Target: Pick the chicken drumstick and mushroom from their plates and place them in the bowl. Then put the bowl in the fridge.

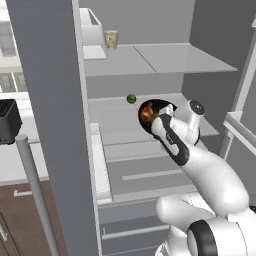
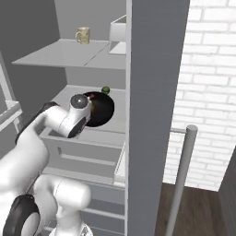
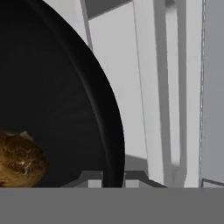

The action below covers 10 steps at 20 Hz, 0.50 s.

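Hand view showed the pincer [image 3: 113, 183] closed on the rim of the bowl [image 3: 52, 87], one grey tip at each side of the black wall at the bottom of the picture. Inside the bowl lay a brown, rough-skinned lump [image 3: 19, 161], probably the mushroom or the drumstick; which one could not be told from there. In the left base view the bowl [image 1: 159, 107] hung over the middle shelf [image 1: 110, 117] of the fridge [image 1: 165, 65], with something glossy and orange-brown inside, likely the chicken drumstick [image 1: 146, 114]. Whether the bowl's base touched the shelf could not be told.

By the look of it, the filling was done and the last step was in hand: setting the bowl in the fridge. The next move would call for lowering it flat onto the shelf, then letting go of the rim and drawing back without tipping it. A small green ball [image 1: 131, 99] sat just behind the bowl, near enough to be nudged.
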### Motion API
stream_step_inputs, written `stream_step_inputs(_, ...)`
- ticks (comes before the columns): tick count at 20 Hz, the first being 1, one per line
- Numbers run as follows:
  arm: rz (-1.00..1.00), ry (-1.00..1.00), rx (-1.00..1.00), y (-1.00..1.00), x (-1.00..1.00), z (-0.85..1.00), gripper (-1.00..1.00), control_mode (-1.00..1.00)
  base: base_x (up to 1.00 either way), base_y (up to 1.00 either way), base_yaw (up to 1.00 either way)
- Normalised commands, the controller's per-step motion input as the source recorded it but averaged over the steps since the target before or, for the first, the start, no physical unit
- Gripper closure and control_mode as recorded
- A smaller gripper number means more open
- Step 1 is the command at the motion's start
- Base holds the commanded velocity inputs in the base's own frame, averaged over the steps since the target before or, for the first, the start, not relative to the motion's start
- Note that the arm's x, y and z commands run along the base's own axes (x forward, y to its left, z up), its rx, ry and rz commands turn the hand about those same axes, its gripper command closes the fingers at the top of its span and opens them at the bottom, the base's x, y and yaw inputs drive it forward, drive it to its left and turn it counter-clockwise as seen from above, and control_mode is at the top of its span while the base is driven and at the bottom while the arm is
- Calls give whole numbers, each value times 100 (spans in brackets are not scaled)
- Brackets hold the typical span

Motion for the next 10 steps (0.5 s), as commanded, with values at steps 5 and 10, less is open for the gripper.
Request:
stream_step_inputs(5,3,4,0,2,51,-16,100,-100,0,0,0)
stream_step_inputs(10,5,0,0,0,38,-31,100,-100,0,0,0)
